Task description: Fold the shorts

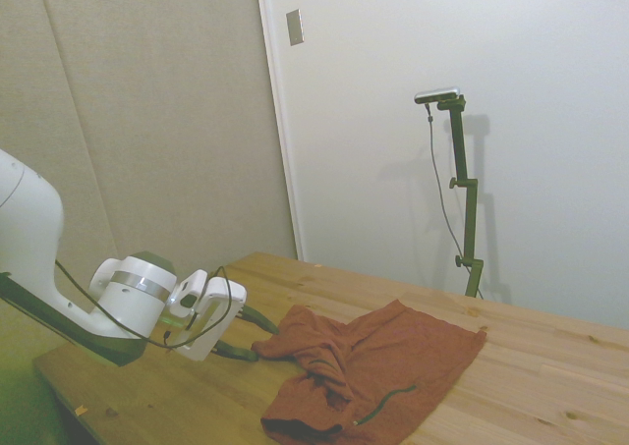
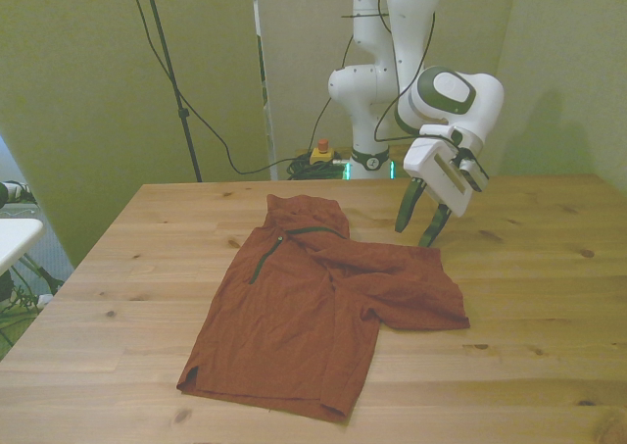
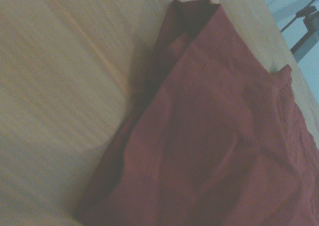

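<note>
The rust-red shorts (image 2: 294,317) lie in the middle of the wooden table (image 2: 549,297). One part is folded over and rumpled toward the front view's right. A thin dark green pocket line (image 2: 266,253) runs near their far edge. My gripper (image 2: 413,234) hangs open just above the table at the shorts' far corner on the front view's right, with nothing between its fingers. In the side view the gripper (image 1: 263,341) points at the bunched near corner of the shorts (image 1: 393,357). The wrist view shows the shorts (image 3: 214,141) close up on the table (image 3: 60,86).
Bare wood surrounds the cloth on all sides. Behind the table's far edge are cables and a red button box (image 2: 320,154). A white object (image 2: 15,238) juts in at the front view's left edge.
</note>
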Controlling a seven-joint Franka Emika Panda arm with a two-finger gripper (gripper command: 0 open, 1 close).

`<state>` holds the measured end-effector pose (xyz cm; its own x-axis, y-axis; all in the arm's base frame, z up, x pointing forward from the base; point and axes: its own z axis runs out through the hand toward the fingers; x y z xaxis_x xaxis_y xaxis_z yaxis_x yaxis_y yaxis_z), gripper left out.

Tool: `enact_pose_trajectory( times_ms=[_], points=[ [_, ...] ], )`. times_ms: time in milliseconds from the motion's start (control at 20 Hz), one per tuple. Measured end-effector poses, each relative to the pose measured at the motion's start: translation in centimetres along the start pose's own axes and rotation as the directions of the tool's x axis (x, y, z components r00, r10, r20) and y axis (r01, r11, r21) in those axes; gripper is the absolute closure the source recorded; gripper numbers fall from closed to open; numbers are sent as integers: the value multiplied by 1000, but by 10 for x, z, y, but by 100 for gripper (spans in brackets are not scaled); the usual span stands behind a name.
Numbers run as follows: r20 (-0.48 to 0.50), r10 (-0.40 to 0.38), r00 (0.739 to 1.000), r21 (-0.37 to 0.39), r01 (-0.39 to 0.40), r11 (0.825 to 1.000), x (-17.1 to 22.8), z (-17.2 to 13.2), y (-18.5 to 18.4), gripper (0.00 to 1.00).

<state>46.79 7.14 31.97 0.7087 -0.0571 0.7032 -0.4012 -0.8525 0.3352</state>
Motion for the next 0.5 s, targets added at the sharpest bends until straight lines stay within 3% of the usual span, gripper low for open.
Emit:
enact_pose_trajectory(
  times_ms=[350,500],
  points=[
    [197,72,978,69,-87,994,32,13,8,0],
    [231,86,969,75,-105,992,41,14,13,0]
  ],
)
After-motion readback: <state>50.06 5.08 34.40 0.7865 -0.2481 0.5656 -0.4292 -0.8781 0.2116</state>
